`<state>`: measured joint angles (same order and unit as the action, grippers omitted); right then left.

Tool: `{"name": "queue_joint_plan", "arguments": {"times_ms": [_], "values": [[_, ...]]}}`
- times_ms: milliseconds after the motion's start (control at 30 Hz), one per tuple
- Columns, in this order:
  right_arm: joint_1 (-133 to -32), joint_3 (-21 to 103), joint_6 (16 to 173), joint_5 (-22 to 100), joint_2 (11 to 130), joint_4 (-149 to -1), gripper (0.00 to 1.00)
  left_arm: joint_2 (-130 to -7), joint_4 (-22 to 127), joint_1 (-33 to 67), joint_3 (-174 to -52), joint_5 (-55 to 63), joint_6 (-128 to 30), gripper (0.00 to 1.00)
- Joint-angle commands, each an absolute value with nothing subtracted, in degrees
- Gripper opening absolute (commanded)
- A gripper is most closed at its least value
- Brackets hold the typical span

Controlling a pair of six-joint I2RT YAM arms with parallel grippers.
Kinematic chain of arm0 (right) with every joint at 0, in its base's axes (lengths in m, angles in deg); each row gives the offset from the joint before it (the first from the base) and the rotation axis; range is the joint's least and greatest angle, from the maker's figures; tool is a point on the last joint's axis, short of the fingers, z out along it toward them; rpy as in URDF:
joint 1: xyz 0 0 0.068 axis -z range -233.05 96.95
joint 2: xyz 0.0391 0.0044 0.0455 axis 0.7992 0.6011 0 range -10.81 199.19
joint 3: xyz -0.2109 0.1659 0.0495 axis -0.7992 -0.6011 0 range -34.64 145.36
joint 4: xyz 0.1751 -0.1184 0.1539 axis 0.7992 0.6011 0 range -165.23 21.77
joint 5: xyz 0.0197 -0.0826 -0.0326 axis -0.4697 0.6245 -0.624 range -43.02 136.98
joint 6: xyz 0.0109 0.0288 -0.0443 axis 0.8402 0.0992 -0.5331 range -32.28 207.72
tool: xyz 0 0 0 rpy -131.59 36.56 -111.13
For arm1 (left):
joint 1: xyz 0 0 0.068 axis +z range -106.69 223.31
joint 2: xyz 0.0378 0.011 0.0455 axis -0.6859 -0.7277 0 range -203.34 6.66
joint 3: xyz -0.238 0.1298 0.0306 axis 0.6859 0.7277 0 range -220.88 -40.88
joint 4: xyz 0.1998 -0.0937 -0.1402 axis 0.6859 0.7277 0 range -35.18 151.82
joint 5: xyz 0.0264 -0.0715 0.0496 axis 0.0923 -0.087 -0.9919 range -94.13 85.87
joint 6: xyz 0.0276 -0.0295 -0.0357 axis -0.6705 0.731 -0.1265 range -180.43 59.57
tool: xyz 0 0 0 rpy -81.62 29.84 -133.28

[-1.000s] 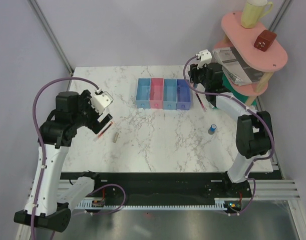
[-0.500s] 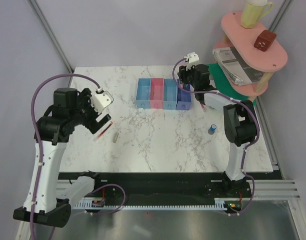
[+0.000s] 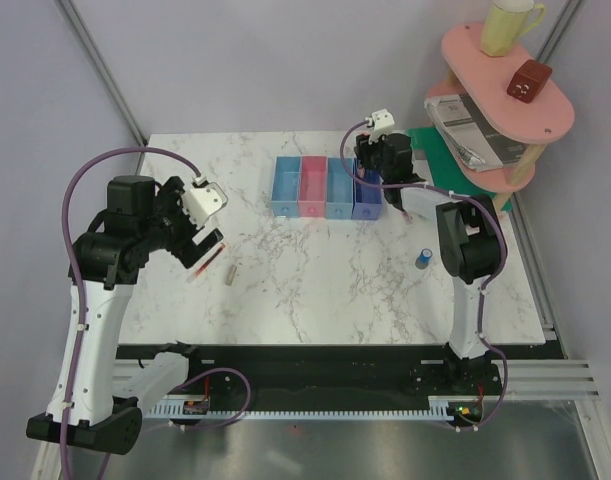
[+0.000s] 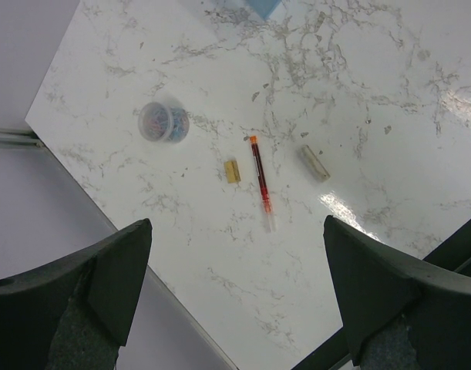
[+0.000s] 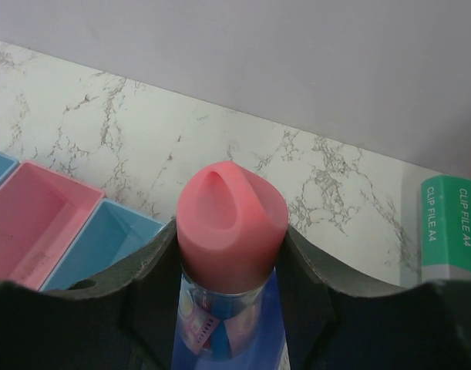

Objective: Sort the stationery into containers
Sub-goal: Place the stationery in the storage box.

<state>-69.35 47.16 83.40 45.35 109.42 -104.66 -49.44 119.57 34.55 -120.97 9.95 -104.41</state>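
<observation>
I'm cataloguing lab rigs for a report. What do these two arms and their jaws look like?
The left arm and the right arm are both built from white links joined by chunky black joint housings. A purple cable loops along each arm up to the wrist, where a small white camera block sits. In the wrist views the jaws are broad, matte and dark grey.

We see two arms of one make: left arm (image 3: 90, 320) and right arm (image 3: 472, 315), white links between black joints (a white camera block (image 3: 203, 197) at each wrist). A purple cable (image 3: 93, 172) arcs at the left's ten o'clock; its fingers (image 4: 104, 266) are dark grey
</observation>
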Motion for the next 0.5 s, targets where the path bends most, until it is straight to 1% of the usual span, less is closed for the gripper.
{"name": "queue_joint_plan", "arguments": {"times_ms": [0, 267, 300, 333, 367, 433, 467], "values": [[-69.49, 49.91, 84.11, 45.66, 111.27, -111.26, 0.00, -49.06, 119.86, 34.52, -120.77, 11.86, -105.95, 1.00], [-69.40, 49.30, 84.20, 46.54, 114.09, -113.55, 0.00, -49.32, 119.60, 34.52, -120.42, 11.95, -105.95, 1.00], [-69.49, 49.03, 84.29, 46.45, 114.17, -113.64, 0.01, -49.41, 119.60, 34.52, -120.33, 11.95, -106.04, 1.00], [-69.49, 48.86, 84.38, 46.45, 114.09, -113.81, 0.05, -49.41, 119.69, 34.52, -120.33, 11.95, -106.04, 1.00], [-69.49, 48.85, 84.29, 46.28, 114.17, -113.81, 0.14, -49.50, 119.60, 34.52, -120.16, 12.04, -106.04, 1.00], [-69.49, 48.59, 84.11, 46.10, 114.00, -113.73, 0.22, -49.59, 119.51, 34.52, -119.89, 12.39, -106.04, 1.00], [-69.58, 48.50, 83.94, 46.19, 113.83, -113.73, 0.27, -49.50, 119.42, 34.52, -119.80, 12.56, -106.13, 1.00]]}}
